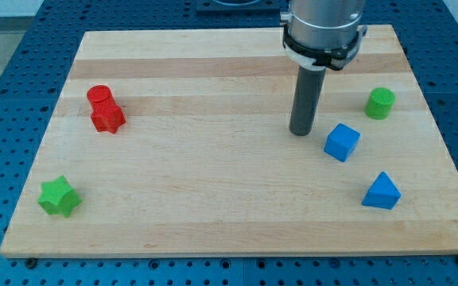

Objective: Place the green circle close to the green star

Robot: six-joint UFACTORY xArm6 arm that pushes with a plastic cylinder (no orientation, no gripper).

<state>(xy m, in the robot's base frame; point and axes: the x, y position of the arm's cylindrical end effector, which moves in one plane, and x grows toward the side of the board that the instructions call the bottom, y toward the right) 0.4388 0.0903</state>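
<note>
The green circle [380,102] is a short cylinder near the board's right edge, in the upper half. The green star [59,195] lies far off at the lower left of the board. My tip [301,132] rests on the board right of centre, to the left of the green circle and a little lower than it. It touches no block. A blue cube [342,142] sits just right of my tip, between it and the green circle but lower down.
A red cylinder [99,97] and a red star [107,117] sit touching at the upper left. A blue triangle [382,192] lies at the lower right. The wooden board [213,206] rests on a blue perforated table.
</note>
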